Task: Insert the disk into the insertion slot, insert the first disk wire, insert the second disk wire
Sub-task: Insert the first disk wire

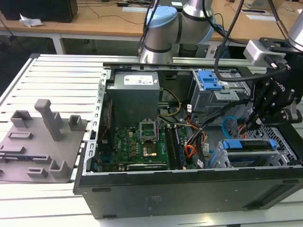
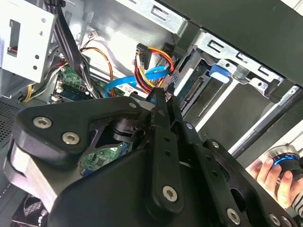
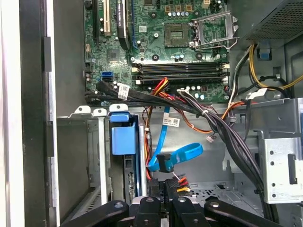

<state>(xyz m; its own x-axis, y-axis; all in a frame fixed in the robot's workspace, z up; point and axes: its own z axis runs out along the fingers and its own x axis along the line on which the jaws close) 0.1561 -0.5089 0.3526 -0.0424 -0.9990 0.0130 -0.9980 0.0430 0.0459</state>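
Observation:
The disk (image 1: 249, 145), in its blue carrier (image 3: 123, 137), sits inside the grey perforated insertion slot (image 1: 283, 137) at the exterior view's right. My gripper (image 1: 246, 124) hangs just behind the slot. Its fingers (image 3: 157, 191) are shut on the dark plug of the first disk wire (image 3: 181, 182), a red and orange bundle (image 2: 150, 60) beside the disk's rear edge (image 2: 191, 88). The second disk wire (image 3: 182, 153), a light-blue loop with a dark plug (image 1: 229, 124), hangs loose just beyond the fingertips. It also curves beside the gripper and the fingers (image 2: 127, 83).
A thick black cable bundle (image 3: 222, 130) crosses the case above the drive area. A taller grey bay with a blue latch (image 1: 208, 80) stands behind. The motherboard (image 1: 135, 142) fills the case's middle. A hand (image 2: 271, 174) rests on a knob outside the case.

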